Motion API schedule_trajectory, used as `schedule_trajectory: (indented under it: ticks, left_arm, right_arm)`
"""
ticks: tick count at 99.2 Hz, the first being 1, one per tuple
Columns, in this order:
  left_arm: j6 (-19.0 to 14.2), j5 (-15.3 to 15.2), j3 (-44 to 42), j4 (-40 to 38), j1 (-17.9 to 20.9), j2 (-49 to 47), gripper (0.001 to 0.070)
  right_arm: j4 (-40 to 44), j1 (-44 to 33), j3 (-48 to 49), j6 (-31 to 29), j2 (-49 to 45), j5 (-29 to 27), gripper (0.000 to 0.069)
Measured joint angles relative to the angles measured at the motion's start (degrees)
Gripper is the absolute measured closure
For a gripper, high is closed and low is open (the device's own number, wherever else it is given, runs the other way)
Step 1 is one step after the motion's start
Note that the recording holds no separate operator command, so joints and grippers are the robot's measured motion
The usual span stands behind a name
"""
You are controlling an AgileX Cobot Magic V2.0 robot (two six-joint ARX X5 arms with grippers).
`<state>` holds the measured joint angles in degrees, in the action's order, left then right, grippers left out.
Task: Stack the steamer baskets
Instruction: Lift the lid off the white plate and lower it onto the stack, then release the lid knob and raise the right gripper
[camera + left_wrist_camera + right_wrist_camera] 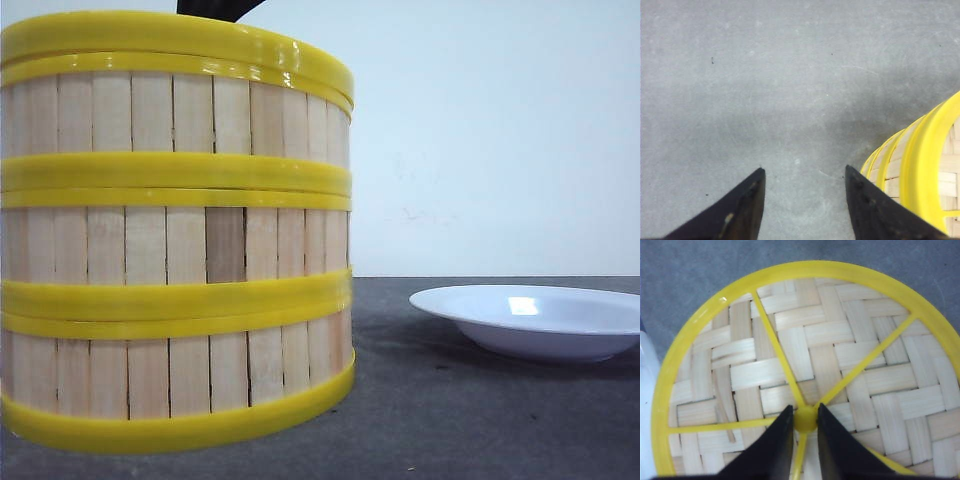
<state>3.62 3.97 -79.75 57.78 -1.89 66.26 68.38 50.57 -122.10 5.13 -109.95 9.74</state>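
The right gripper [805, 419] points straight down over the woven bamboo lid [840, 355], its dark fingers [774, 445] closed on the small yellow knob [805, 419] at the lid's centre, where the yellow spokes meet. The far half or so of the lid's yellow rim [685, 345] shows in the right wrist view, with grey table beyond it. In the front view the three steamer baskets [175, 250] stand as one upright stack on the left part of the table [480, 420], their yellow bands lying one upon another, and the lid's rim sits on top of the stack; a dark piece of arm shows just above it. The left gripper [805, 200] hangs low beside the stack, its fingers [747, 205] spread apart and holding nothing, one finger near the stack's yellow rims [920, 170] though I cannot tell whether it touches. Ahead of the left fingers lies open grey table. A white shallow dish [535, 320] rests on the table to the right of the stack, apart from it, with bare table between them.
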Motion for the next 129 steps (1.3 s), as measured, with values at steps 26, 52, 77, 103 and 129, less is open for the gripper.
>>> schedule_trajectory:
  ticks: [26,52,77,103,129]
  left_arm:
    - [0.0,0.0,0.0,0.0,0.0,0.0,0.041]
    - [0.0,0.0,0.0,0.0,0.0,0.0,0.041]
    - [0.1,0.0,0.0,0.0,0.0,0.0,0.041]
    - [0.2,0.0,0.0,0.0,0.0,0.0,0.041]
    - [0.2,0.0,0.0,0.0,0.0,0.0,0.041]
  right_arm:
    - [-0.3,0.0,0.0,0.5,-0.5,-0.4,0.0639]
    - [-0.6,0.0,0.0,0.6,-0.5,-0.7,0.0547]
    - [-4.9,0.0,0.0,0.7,-0.5,-0.7,0.0415]
    - [-5.2,-3.2,0.0,0.9,5.7,-3.0,0.0277]
    - [1.3,-15.0,-0.1,0.9,14.5,-4.5,0.0263]
